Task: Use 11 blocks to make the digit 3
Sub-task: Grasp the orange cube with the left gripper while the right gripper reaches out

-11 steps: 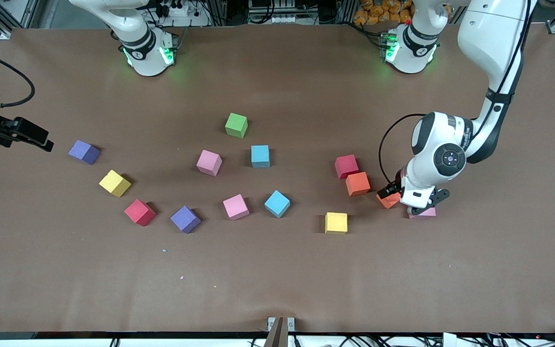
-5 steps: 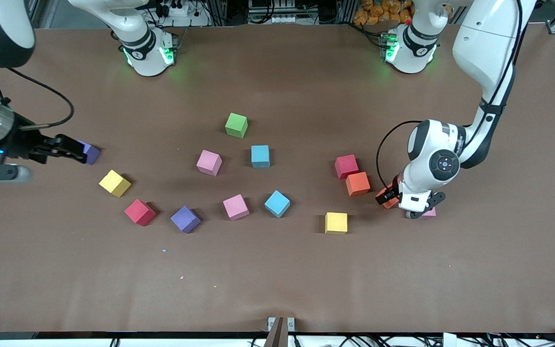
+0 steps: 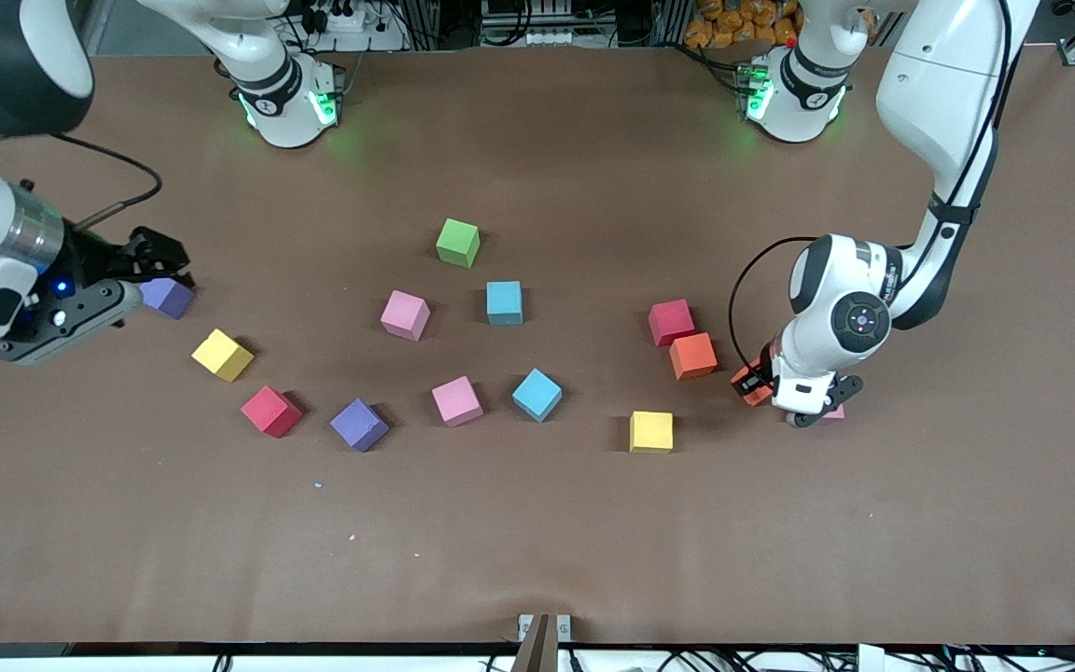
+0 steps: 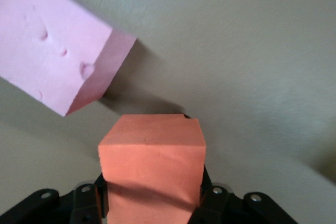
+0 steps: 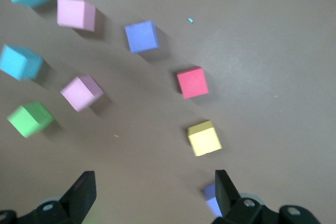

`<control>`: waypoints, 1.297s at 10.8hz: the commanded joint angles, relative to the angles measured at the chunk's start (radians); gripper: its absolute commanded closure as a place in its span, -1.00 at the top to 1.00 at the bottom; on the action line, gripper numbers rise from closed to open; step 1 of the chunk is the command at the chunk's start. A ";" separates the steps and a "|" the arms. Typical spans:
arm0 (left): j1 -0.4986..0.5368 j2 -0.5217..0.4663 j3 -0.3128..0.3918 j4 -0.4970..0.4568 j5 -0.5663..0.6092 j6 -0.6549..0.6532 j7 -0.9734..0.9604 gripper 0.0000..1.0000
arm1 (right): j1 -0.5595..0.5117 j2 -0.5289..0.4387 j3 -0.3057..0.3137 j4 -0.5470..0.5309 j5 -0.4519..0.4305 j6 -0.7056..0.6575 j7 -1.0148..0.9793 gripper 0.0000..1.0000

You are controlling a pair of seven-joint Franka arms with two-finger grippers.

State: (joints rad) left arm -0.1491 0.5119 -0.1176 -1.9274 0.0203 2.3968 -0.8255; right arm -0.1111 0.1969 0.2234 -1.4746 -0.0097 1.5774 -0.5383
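Your left gripper (image 3: 785,403) was down at the table toward the left arm's end, its fingers (image 4: 212,203) clamped on an orange block (image 4: 152,169); a pink block (image 4: 52,40) lay just beside that one, mostly hidden under the wrist in the front view. Your right gripper (image 3: 160,266) hung with its fingers (image 5: 81,195) spread wide apart and holding nothing, over a purple block (image 3: 167,298) at the right arm's end of the table. The other blocks lay scattered and apart from one another, so you had no digit 3 formed: a yellow block (image 3: 222,355), a red block (image 3: 271,411) and a second purple block (image 3: 358,425) near the right arm's end; a green block (image 3: 457,243), two pink ones and two blue ones around the middle; and a second red block (image 3: 670,322) touching a second orange block (image 3: 692,356), with a second yellow block (image 3: 651,432) nearer the front camera than those.
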 commanded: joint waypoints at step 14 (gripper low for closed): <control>-0.515 -0.035 -0.264 0.013 0.090 -0.090 -0.362 -1.00 | -0.079 0.107 0.063 -0.291 -0.019 0.381 -0.493 1.00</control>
State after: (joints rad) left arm -0.6071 0.4314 -0.3893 -1.9407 0.0728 2.2689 -1.1647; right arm -0.1802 0.2623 0.2787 -1.7672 -0.0091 1.9389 -1.0223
